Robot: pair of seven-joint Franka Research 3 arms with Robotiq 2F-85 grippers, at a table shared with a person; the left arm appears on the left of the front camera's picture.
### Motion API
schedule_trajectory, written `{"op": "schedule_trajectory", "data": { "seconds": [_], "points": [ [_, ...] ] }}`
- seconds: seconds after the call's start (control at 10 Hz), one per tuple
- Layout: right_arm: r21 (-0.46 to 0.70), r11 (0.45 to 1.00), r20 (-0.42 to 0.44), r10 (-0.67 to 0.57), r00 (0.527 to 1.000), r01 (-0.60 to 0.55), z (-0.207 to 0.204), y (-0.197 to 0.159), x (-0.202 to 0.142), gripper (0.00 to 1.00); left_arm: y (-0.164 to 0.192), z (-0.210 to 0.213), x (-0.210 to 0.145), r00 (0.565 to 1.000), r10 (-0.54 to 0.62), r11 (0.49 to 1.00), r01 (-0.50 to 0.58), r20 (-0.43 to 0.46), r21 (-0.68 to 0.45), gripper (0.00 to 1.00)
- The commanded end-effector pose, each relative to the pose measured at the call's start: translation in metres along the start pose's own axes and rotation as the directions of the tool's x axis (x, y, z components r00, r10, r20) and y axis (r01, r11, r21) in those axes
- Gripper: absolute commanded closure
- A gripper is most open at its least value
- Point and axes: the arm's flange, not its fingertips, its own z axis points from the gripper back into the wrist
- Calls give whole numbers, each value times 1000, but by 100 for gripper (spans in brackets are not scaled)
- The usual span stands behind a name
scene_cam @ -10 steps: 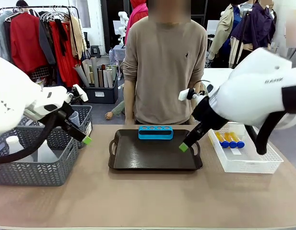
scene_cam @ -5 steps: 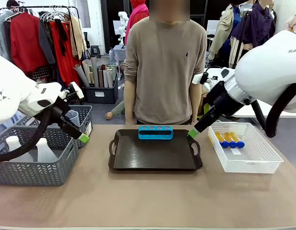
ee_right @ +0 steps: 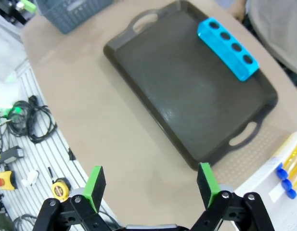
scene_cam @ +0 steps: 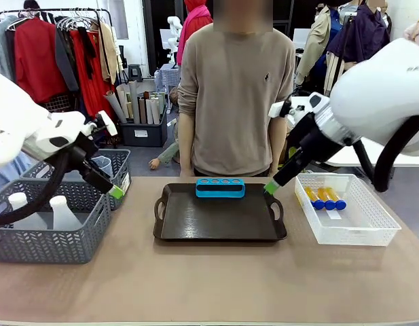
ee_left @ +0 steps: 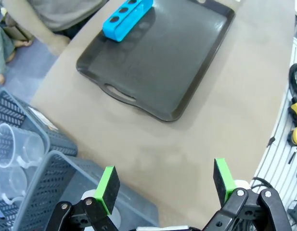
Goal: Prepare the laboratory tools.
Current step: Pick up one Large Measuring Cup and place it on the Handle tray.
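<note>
Both gape wide, empty. The left end effector [ee_left: 165, 179] hangs over the lower-left grey basket [scene_cam: 46, 238] holding two flasks [scene_cam: 60, 212] — the right end effector [ee_right: 150, 180] is just left of three tubes [scene_cam: 324, 197]. One blue rack [scene_cam: 220, 187] sits mid-frame, at the tray's [scene_cam: 216, 224] far edge.

The right gripper [scene_cam: 270, 187], a second ago hanging over the right handle of the dark rectangular plastic tray [scene_cam: 219, 224], now sits up at the tray's far right corner. Its white arm is drawn off to the tray's right. The left gripper [scene_cam: 116, 192] edges a little farther from the tray's left side. With that arm pulled back, a second translucent white conical flask [scene_cam: 61, 214] now shows in full in the grey woven-pattern plastic basket [scene_cam: 53, 244], well left of the tray.
</note>
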Motion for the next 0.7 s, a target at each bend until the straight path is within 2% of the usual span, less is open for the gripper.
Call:
{"op": "schedule_trajectory", "data": {
  "seconds": [0.0, 0.3, 0.6],
  "points": [
    [77, 996, 63, 49, 997, -53, 40, -11, 5, 0, 15, 33, 2, 997, -62, 997, 65, 54, -44, 0],
    [71, 994, 118, 73, 990, -82, 93, -23, 26, 0, 38, 74, 16, 991, -117, 993, 116, 65, 18, 0],
    [36, 993, 172, 107, 979, -115, 139, -53, 42, 0, 70, 110, 32, 987, -135, 987, 127, 84, 100, 0]
  ]
}}
